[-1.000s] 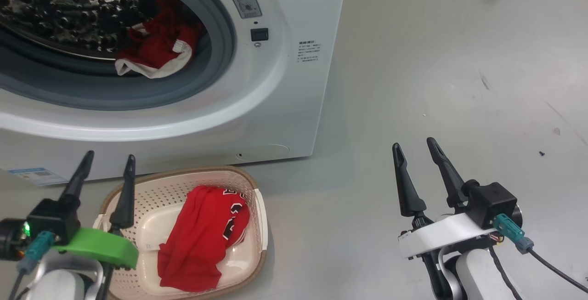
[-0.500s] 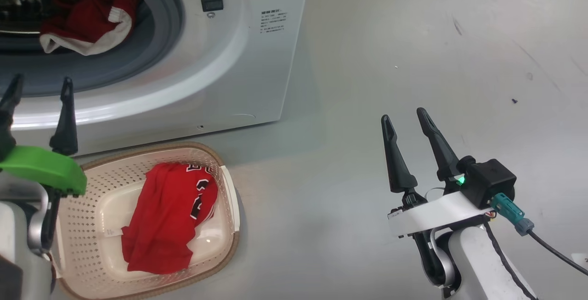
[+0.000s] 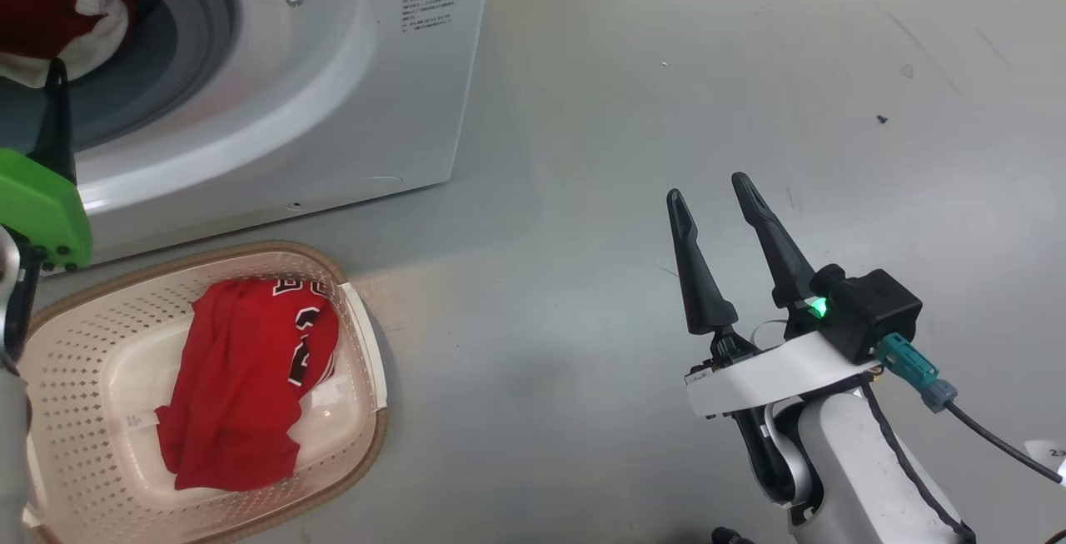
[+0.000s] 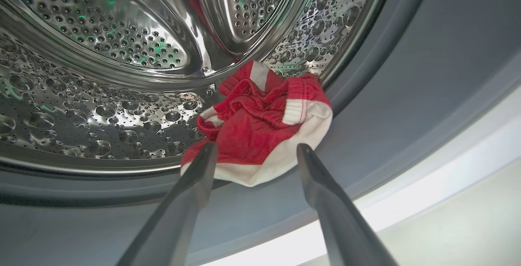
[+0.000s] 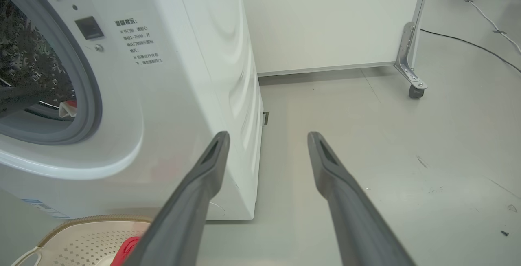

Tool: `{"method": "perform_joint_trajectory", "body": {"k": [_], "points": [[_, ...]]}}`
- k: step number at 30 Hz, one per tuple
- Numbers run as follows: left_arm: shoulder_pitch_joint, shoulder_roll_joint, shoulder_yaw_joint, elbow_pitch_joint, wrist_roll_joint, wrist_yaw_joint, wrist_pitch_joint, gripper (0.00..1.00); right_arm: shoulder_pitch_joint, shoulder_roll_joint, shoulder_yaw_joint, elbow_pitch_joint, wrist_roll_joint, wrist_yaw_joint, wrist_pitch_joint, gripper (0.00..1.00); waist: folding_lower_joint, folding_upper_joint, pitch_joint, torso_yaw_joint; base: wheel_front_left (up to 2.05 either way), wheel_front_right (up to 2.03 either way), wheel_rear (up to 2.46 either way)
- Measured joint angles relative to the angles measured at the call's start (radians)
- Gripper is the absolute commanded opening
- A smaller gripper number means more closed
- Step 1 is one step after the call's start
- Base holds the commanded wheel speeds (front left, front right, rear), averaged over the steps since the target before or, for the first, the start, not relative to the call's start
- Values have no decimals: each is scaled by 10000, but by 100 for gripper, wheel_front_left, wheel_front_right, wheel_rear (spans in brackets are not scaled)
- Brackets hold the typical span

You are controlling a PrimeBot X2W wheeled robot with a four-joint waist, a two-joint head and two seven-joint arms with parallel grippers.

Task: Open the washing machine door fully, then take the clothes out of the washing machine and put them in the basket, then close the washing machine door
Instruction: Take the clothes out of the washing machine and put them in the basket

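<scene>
- The left hand [image 4: 256, 148] is wide and empty at the mouth of the washing machine [image 3: 333, 94], aimed at a bunched red garment [image 4: 260, 135] on the front lip of the drum [image 4: 101, 107], against the grey seal [image 4: 407, 95]
- The right hand [image 3: 708, 187], also wide and empty, hangs above bare floor [image 3: 666, 69] beside the machine
- A red jersey [image 3: 241, 377] lies in the basket [image 3: 366, 361], on the floor just before the machine
- A shallow pinch may catch only the white hem, so the cloth could slip free or drag on the seal
- An off-centre drop could miss the small basket
- The floor is smooth grey, scuffed; a white panel [image 5: 325, 21] on a caster [image 5: 415, 91] and a cable [image 5: 468, 44] lie beyond
</scene>
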Motion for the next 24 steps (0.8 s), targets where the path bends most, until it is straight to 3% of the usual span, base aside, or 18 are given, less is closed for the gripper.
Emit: {"method": "perform_joint_trajectory", "body": {"k": [16,24], "points": [[-1854,648,-19,1708,514,105,1436,100,-340,2,295,-127,240,-182,0,100,0,0,567,-575,0,0,0],[-2534,663,21,2395,443,150,1939,100,-524,4,362,-190,314,-251,0,100,1,0,772,-764,0,0,0]]}}
